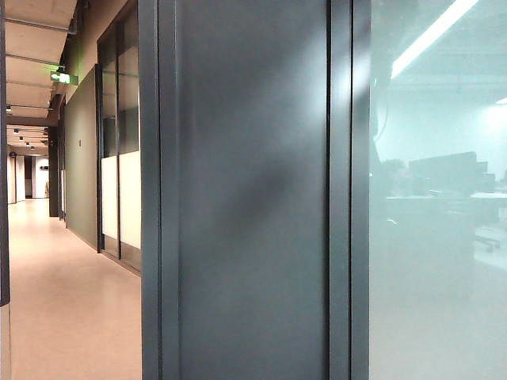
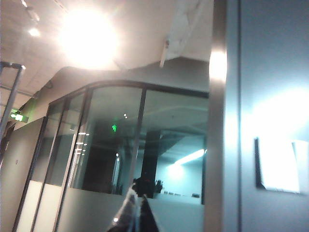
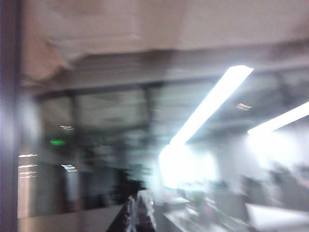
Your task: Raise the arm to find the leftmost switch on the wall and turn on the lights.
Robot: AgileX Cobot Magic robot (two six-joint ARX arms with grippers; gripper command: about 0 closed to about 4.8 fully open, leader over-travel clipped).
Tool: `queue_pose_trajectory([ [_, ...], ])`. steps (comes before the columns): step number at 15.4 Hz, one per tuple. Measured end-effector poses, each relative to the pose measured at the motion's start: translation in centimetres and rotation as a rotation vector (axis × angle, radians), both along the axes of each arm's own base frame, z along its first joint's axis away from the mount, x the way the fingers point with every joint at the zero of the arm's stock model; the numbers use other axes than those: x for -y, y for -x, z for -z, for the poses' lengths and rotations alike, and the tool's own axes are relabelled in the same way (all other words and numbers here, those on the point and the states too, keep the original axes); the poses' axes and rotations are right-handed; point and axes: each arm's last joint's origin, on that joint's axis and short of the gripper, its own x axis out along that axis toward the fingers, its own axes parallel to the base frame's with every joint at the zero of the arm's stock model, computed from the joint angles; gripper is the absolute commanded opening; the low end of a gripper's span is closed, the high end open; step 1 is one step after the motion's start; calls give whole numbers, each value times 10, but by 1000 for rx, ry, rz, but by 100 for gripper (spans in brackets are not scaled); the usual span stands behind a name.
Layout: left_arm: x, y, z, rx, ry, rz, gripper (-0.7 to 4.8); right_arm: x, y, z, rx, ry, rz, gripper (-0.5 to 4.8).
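Left gripper: fingertips together, holding nothing, raised short of the switch plate on the grey wall panel. Right gripper: blurred, state unclear. Risk: glare hides the leftmost switch; wrong rocker pressed.

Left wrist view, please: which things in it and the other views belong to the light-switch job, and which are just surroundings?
Job:
- switch plate on the wall
- left gripper, raised, jaws look together
- right gripper, blurred

Surroundings:
- exit sign
- corridor floor
- glass partition
- ceiling light
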Motion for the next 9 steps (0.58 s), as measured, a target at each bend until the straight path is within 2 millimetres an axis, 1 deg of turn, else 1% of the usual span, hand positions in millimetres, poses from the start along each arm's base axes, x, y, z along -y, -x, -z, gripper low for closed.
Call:
queue_pose_trajectory([
  [2, 0, -26, -28, -7, -13, -3, -5, -2, -26, -25, -8, 45, -45, -1],
  [4, 0, -60, -42, -41, -15, -5, -5, -4, -60, -37, -46, 77, -79, -1],
  [5, -1, -82, -45, -66, -18, -8, -5, -4, -74, -39, -85, 81, -86, -1],
  [6, -1, -101, -40, -104, -19, -10, -5, -4, -83, -43, -111, 80, -88, -1],
  [7, -1, -118, -41, -98, -22, -12, -5, -4, -88, -45, -118, 80, -88, -1],
  [8, -1, -125, -41, -81, -23, -12, -5, -4, -91, -45, -125, 83, -92, -1],
  [9, -1, -128, -43, -57, -23, -13, -5, -5, -95, -43, -135, 95, -106, -1],
])
